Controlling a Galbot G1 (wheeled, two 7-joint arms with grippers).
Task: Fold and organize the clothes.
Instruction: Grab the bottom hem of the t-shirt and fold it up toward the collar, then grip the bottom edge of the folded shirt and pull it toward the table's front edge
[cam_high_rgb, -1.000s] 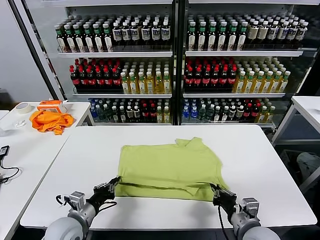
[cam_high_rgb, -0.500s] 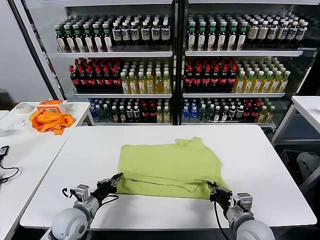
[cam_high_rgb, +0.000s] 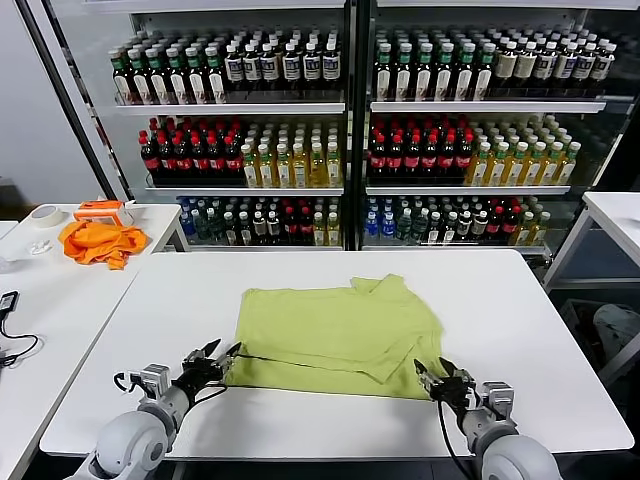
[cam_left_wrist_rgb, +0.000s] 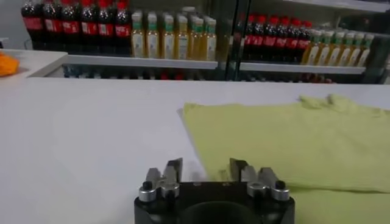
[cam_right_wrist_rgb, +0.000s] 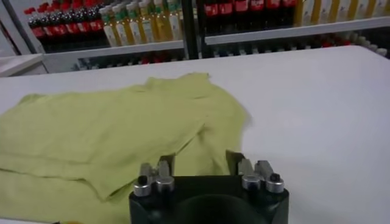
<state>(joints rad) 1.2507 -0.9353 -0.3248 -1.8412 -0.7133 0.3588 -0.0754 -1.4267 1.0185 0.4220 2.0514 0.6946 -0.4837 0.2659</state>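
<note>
The lime yellow-green T-shirt (cam_high_rgb: 335, 335) lies folded flat in the middle of the white table (cam_high_rgb: 150, 310), with a doubled layer along its near edge; no print shows. My left gripper (cam_high_rgb: 222, 355) is open and empty just off the shirt's near left corner. My right gripper (cam_high_rgb: 431, 374) is open and empty at the near right corner. In the left wrist view the shirt (cam_left_wrist_rgb: 292, 143) lies ahead of the open left gripper (cam_left_wrist_rgb: 204, 171), whose one jaw is over the cloth edge. In the right wrist view the open right gripper (cam_right_wrist_rgb: 198, 164) sits over the shirt (cam_right_wrist_rgb: 109, 134).
An orange garment (cam_high_rgb: 98, 242), a tape roll (cam_high_rgb: 45, 215) and an orange box (cam_high_rgb: 103, 210) sit on a side table at the far left. A black cable (cam_high_rgb: 12, 345) lies there too. Glass-door coolers of bottles (cam_high_rgb: 350, 120) stand behind. Another table (cam_high_rgb: 615, 215) is at right.
Both grippers were shut on the shirt's near corners; now both have opened and let go, moving slightly apart. The shirt's near edge has settled flat on the table.
</note>
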